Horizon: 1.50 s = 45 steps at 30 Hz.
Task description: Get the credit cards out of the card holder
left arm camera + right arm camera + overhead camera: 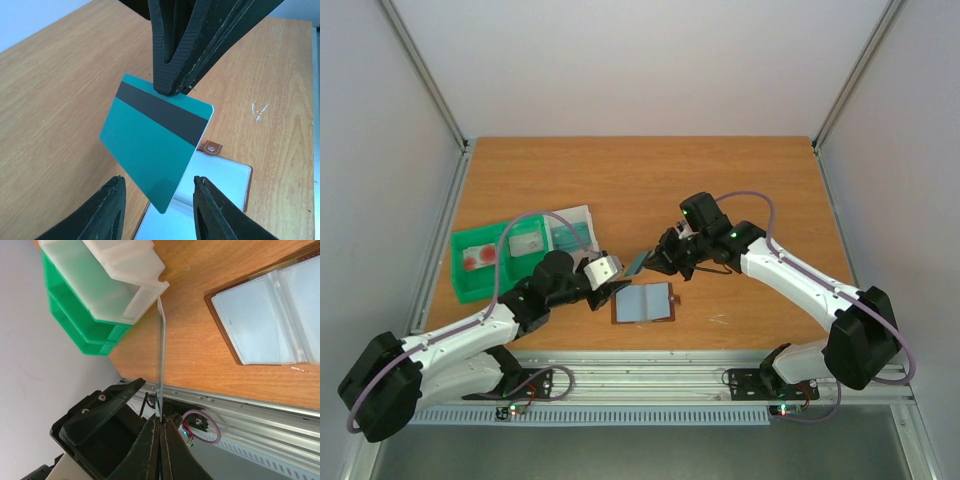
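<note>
Farthest left, green tray [470, 285] near the surface [620, 170] edge, red bits in one compartment. A clear insert [530, 241] sits in its right half. A white open bin with teal things in it stands just right of it; cannot tell whether they are cards.

Left arm reaches in from the lower left. Left fingers [111, 212] stand apart, gripping nothing. In the left wrist view the lower corner of the card [150, 155] hangs down between the two tips, with a gap visible on each side.

Card is teal with a dark stripe across one end. It is off the surface, tilted, in the air between the two arms, over the upper left of the wallet [645, 303]. In the overhead view it shows as a small teal sliver [637, 263]. The right wrist view has it edge-on [160, 345], a thin line running up toward the white bin beside the green tray.

Wallet lies open and flat on the surface, near the front edge, grey-blue pockets up, brown rim all round. Snap tab sticks out from its right side.

Right arm comes in from the lower right. Right fingers [161, 447] are closed tight on the stripe end of the card, holding it from above.
</note>
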Each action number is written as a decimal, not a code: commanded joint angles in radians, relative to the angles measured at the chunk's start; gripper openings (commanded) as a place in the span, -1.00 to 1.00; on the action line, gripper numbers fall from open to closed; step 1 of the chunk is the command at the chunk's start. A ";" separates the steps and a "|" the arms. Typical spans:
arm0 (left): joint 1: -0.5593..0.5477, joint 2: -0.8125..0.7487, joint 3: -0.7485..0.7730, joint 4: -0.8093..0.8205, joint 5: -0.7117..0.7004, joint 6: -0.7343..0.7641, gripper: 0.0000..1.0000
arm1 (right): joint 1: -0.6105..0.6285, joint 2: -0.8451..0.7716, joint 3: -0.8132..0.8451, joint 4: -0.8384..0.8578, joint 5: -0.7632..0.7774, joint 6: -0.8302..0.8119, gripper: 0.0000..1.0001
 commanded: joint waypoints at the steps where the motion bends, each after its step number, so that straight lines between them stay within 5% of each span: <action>1: -0.004 0.023 -0.002 0.072 0.033 0.037 -0.28 | -0.003 0.011 0.024 0.017 -0.032 0.018 -0.98; 6: -0.003 0.031 -0.002 0.093 0.034 0.039 -0.56 | -0.003 0.009 0.020 0.014 -0.044 0.013 -0.98; 10: -0.005 0.026 0.000 0.094 0.034 0.033 -0.98 | -0.003 0.007 0.006 0.023 -0.052 0.009 -0.98; 14: -0.005 0.008 -0.001 0.085 0.037 0.002 -0.99 | -0.005 -0.004 -0.027 0.061 -0.059 -0.006 -0.96; 23: -0.003 -0.006 0.011 0.021 -0.007 -0.214 -0.99 | -0.012 -0.066 -0.116 0.207 -0.064 -0.120 0.05; 30: 0.047 -0.006 0.082 -0.116 0.048 -0.405 -0.99 | -0.012 -0.124 -0.111 0.167 -0.036 -0.246 0.26; 37: 0.215 -0.033 0.116 -0.152 0.208 -0.594 -0.99 | -0.011 -0.204 -0.093 0.091 0.036 -0.339 0.44; 42: 0.316 -0.040 0.188 -0.313 0.217 -0.690 -0.99 | -0.012 -0.240 -0.081 0.052 0.067 -0.376 0.96; 45: 0.386 -0.044 0.225 -0.414 0.191 -0.759 -0.99 | -0.012 -0.254 -0.079 0.040 0.077 -0.386 0.97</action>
